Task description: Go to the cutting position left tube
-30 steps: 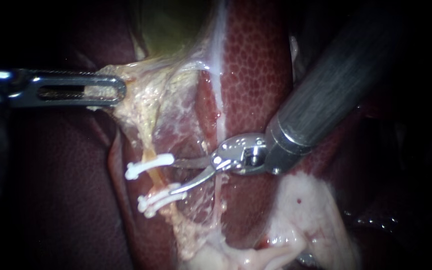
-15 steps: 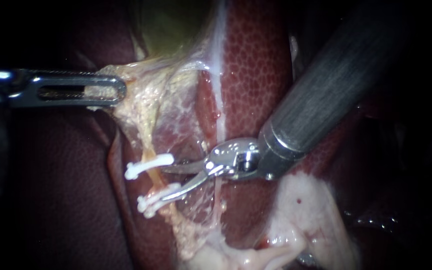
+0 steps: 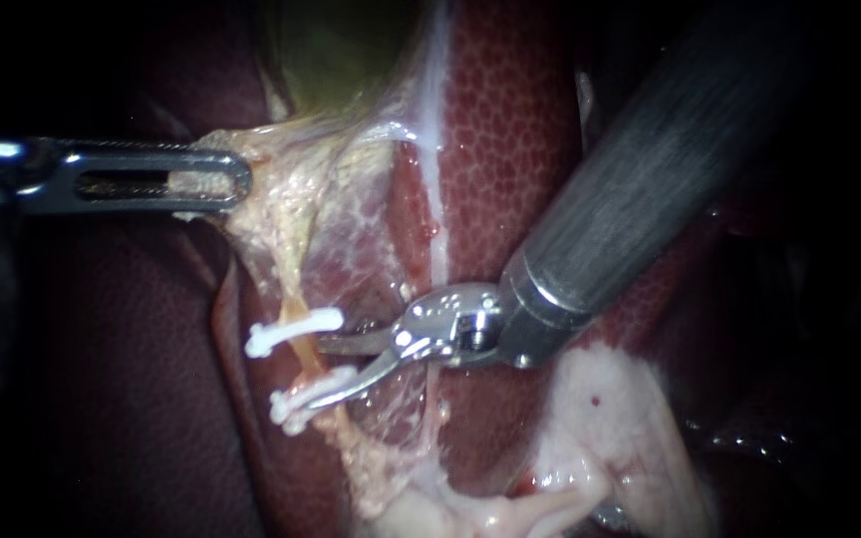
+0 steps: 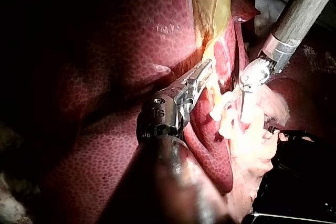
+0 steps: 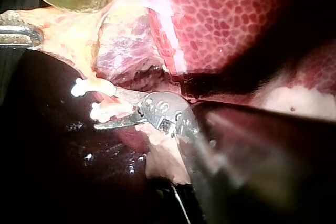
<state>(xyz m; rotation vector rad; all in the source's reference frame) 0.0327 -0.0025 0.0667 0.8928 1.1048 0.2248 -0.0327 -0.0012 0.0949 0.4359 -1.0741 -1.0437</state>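
A thin orange tube (image 3: 302, 356) runs down from pale fatty tissue (image 3: 286, 199), with one white clip (image 3: 296, 332) above and a pair of white clips (image 3: 309, 397) below. My right instrument (image 3: 313, 375) comes in from the upper right with its blades open. One blade lies just under the upper clip, the other along the lower clips, their tips at the tube. My left instrument (image 3: 213, 179) is shut on the pale tissue and holds it stretched to the left. The right wrist view shows the open blades (image 5: 108, 114) beside the clips (image 5: 92, 86).
The greenish gallbladder (image 3: 341, 50) sits above the stretched tissue. Mottled red liver (image 3: 510, 130) lies behind my right instrument's shaft (image 3: 640, 189). Whitish fat (image 3: 610, 438) bulges under that shaft. Thin membrane (image 3: 401, 399) spans below the blades.
My right instrument has slid left, with its open blades now at the tube between the clips. My left instrument and the stretched tissue have stayed put.
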